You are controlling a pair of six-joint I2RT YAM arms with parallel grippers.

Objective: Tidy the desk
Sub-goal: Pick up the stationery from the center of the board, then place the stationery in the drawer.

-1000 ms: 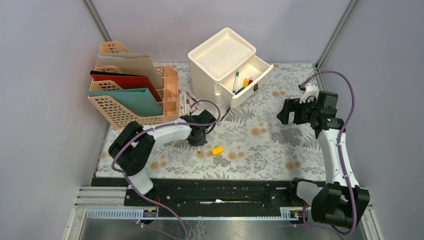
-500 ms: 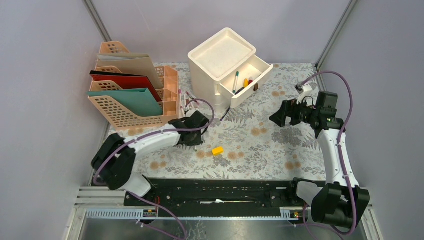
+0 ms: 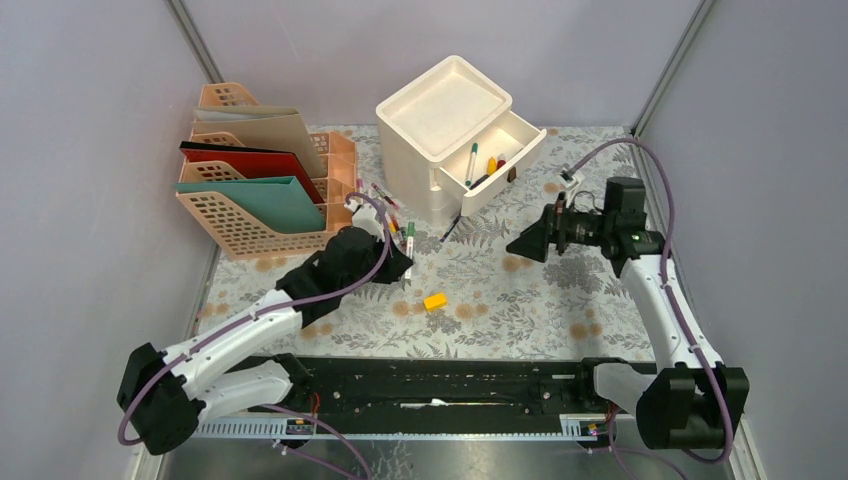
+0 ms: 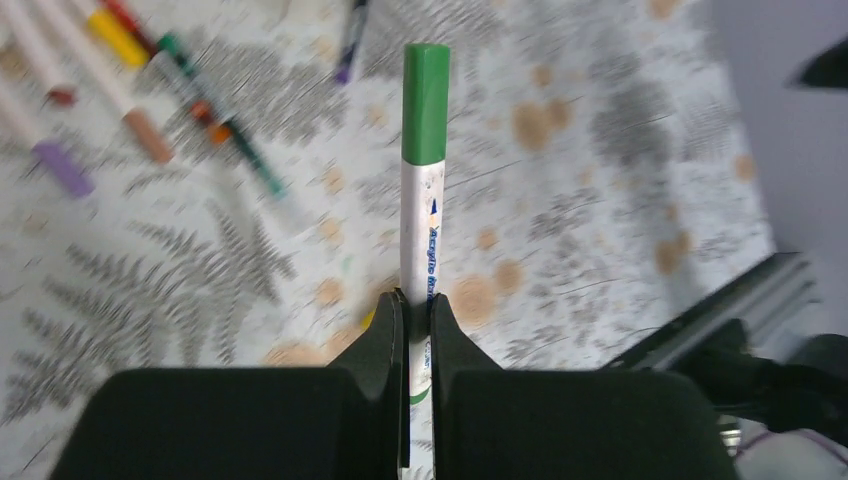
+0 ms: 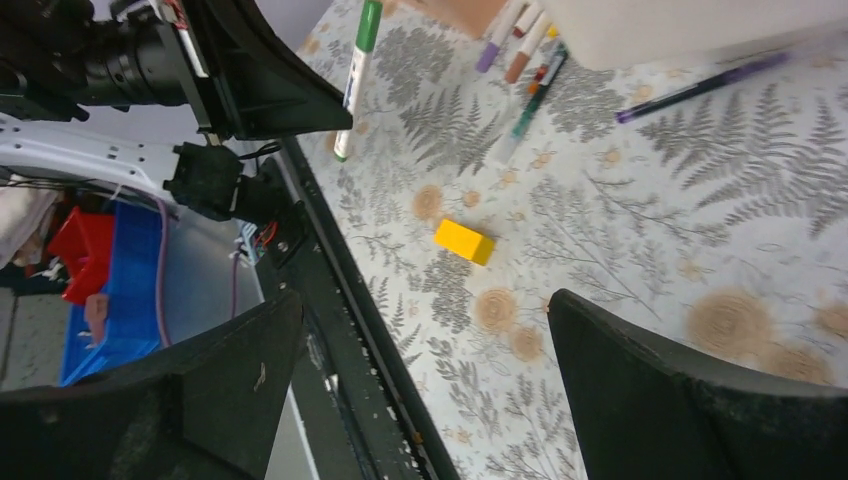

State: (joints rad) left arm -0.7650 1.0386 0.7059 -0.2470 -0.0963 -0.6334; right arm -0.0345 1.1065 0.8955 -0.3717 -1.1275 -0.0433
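My left gripper (image 4: 418, 300) is clamped near one end of the green marker (image 4: 425, 190), holding it above the table (image 3: 560, 310) that spreads beneath both arms. Most of the barrel sticks out past the pads, so I judge a fast swing could pivot it or slip it loose. My right gripper (image 5: 420, 300) hangs wide apart, holding nothing. Loose pens (image 4: 150, 100) lie below and a yellow block (image 5: 464, 241) nearby. My right arm hovers near the way to the open drawer (image 3: 497, 158).
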